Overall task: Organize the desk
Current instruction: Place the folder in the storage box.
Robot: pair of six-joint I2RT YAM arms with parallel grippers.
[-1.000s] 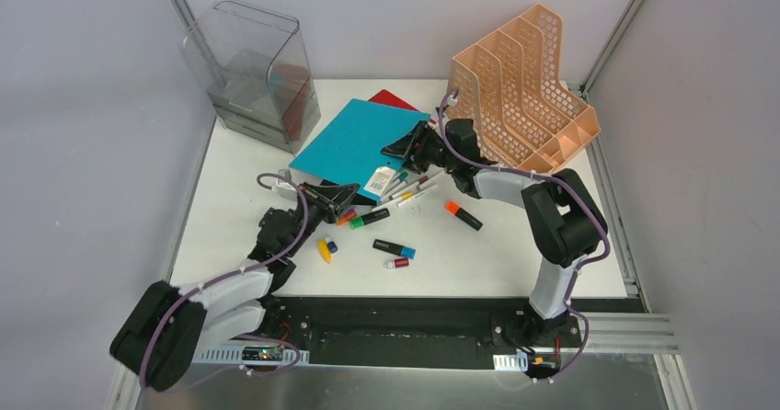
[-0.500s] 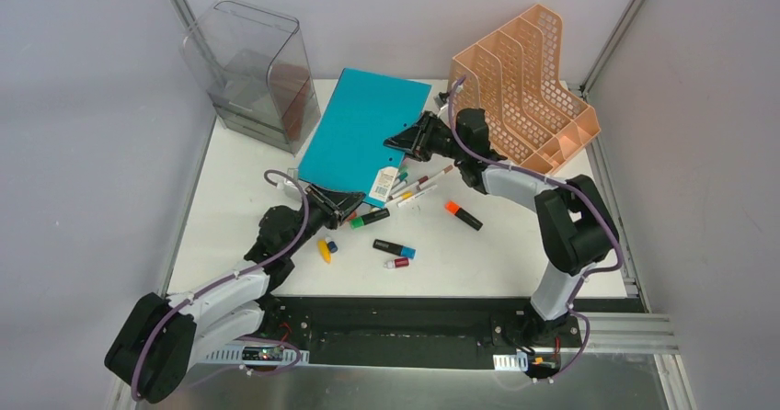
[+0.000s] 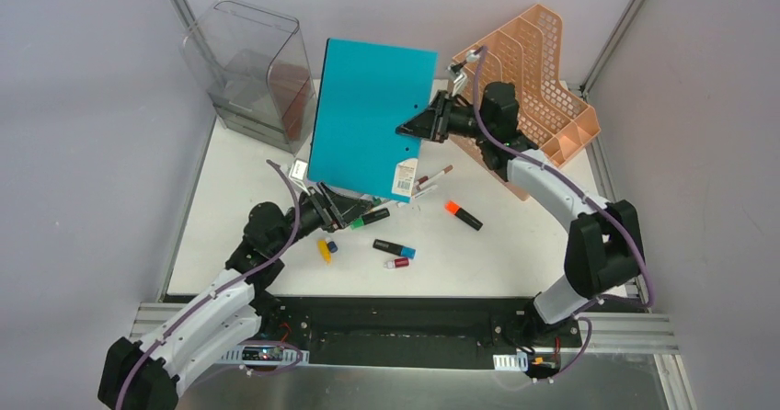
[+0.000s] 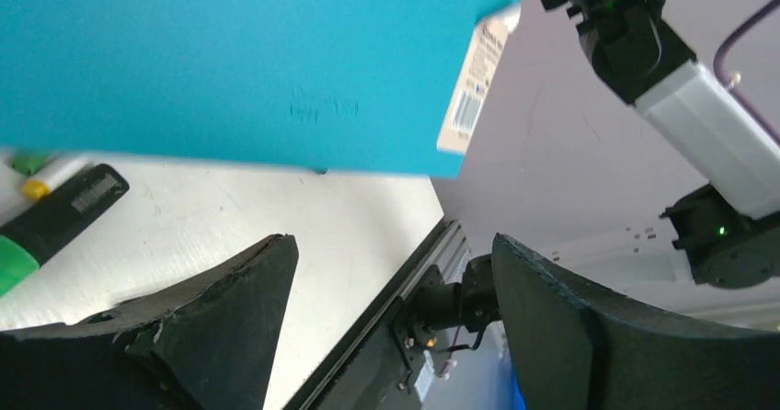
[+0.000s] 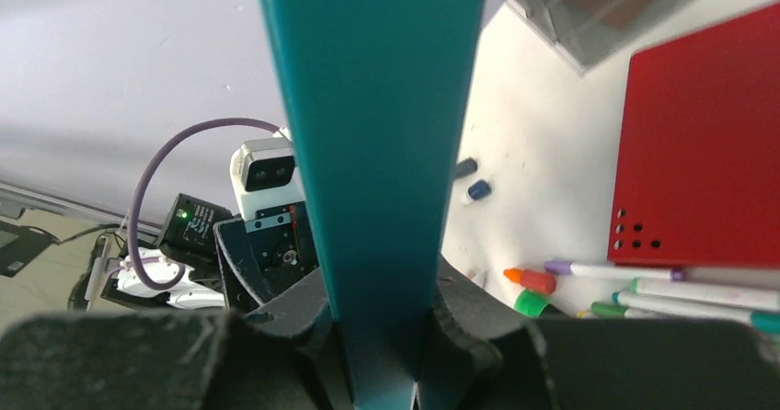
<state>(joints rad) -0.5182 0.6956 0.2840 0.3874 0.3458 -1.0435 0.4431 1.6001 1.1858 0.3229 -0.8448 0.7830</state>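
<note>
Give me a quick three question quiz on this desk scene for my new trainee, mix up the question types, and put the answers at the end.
1. True or false: the right tool is clamped on the edge of the teal folder.
2. What colour is the flat folder lying on the desk? A) red B) yellow C) black
3. Fill in: the jaws of the left tool stand ____, with nothing between them.
Key: 1 true; 2 A; 3 open.

Clear bin (image 3: 253, 70), teal folder (image 3: 372, 116), peach rack (image 3: 543, 70)
</note>
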